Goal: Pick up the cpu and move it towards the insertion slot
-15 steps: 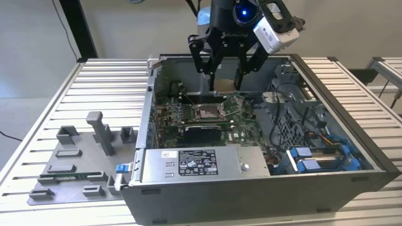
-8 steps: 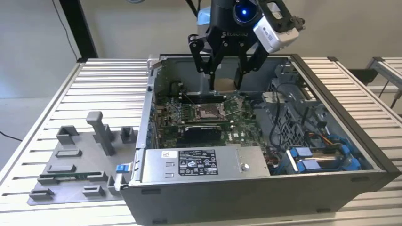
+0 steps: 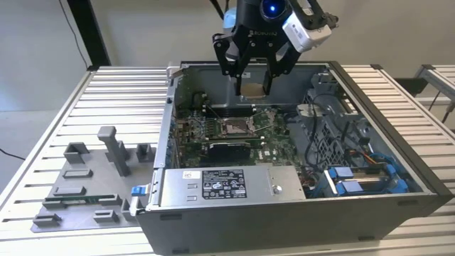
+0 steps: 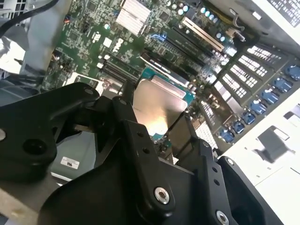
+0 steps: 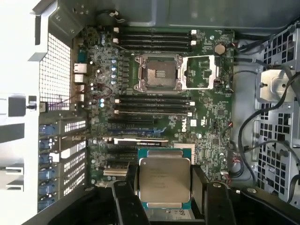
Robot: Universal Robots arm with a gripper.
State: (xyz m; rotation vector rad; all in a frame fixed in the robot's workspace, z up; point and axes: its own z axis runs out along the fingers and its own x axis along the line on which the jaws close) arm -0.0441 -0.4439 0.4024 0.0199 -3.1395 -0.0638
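Observation:
My gripper (image 3: 254,80) hangs over the middle of the open computer case (image 3: 427,184), shut on the cpu (image 3: 254,89), which shows a tan face in the exterior view. In both wrist views the cpu (image 5: 164,182) (image 4: 159,110) is a silvery square plate clamped between the black fingers (image 5: 198,187). The insertion slot (image 3: 235,127) lies open on the green board (image 3: 274,152), below and farther back than the gripper in the exterior view. In the first wrist view the insertion slot (image 5: 157,72) shows its pin field, with the metal load plate (image 5: 201,72) flipped aside.
Black memory slots (image 5: 154,104) flank the socket. Cables and a drive cage (image 3: 363,178) fill the case toward the exterior view's right. A power supply (image 3: 231,186) sits along the near wall. A grey plastic tray (image 3: 89,184) holding a green memory stick (image 3: 82,200) lies outside, at the exterior view's left.

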